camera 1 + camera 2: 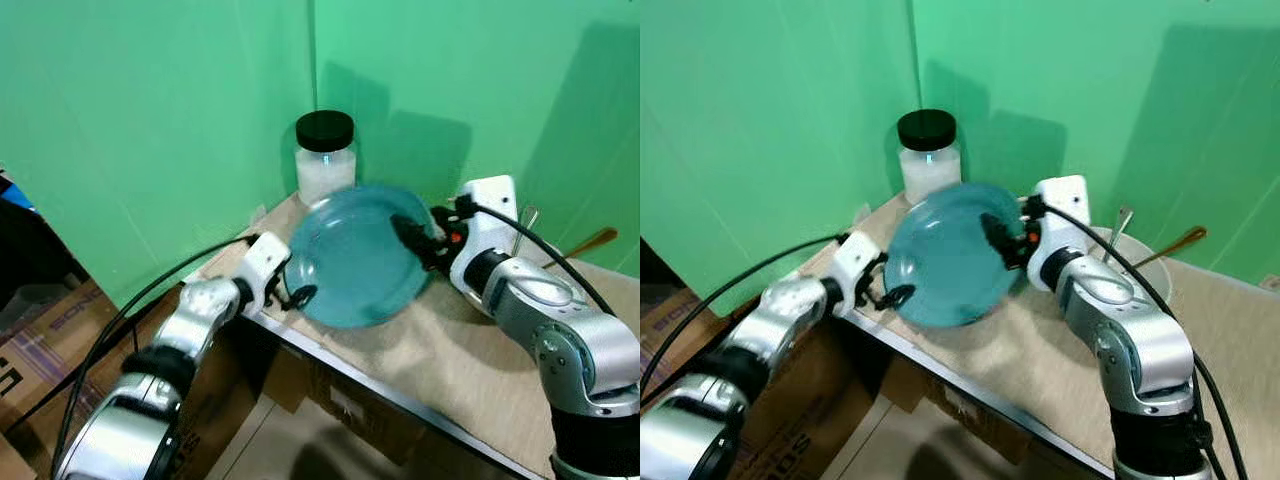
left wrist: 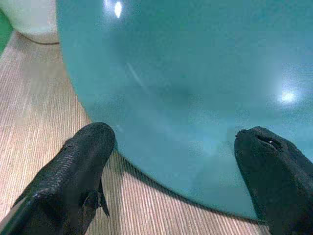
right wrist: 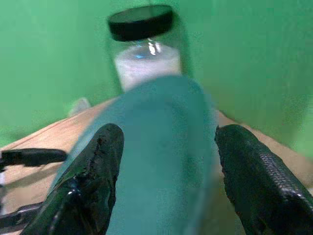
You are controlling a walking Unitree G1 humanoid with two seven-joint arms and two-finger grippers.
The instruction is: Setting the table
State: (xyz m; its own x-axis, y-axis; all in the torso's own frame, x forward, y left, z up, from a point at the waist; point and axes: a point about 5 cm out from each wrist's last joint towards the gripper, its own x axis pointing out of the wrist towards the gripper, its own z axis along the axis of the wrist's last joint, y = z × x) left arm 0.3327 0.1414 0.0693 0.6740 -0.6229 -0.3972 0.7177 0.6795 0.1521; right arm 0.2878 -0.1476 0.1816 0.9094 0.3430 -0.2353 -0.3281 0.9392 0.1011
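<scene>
1. Left eye view — a teal plate (image 1: 355, 255) sits tilted at the near corner of the wooden worktop (image 1: 480, 370), its far edge raised toward a jar (image 1: 325, 158) with a black lid that stands against the green backdrop. The left claw (image 1: 292, 292) is at the plate's near-left rim, and the right claw (image 1: 420, 240) reaches over the rim on the opposite side.

2. Right eye view — the same layout. Behind the right arm stands a pale container (image 1: 1140, 275) with utensil handles sticking out of it.

3. Left wrist view — the left claw's fingers (image 2: 83, 166) are spread wide, one on each side of the plate's lower edge, over the ribbed worktop surface. They are not pressed on the plate.

4. Right wrist view — the right claw's fingers (image 3: 98, 166) are also spread, straddling the plate's rim with clear gaps on both sides; the jar is behind.

5. Handling, as a judgement — the plate looks glossy and rigid, so probably slippery and breakable if dropped. The rim is the sensible place to pinch, one finger above and one below, and two opposite grips would steady it.
</scene>
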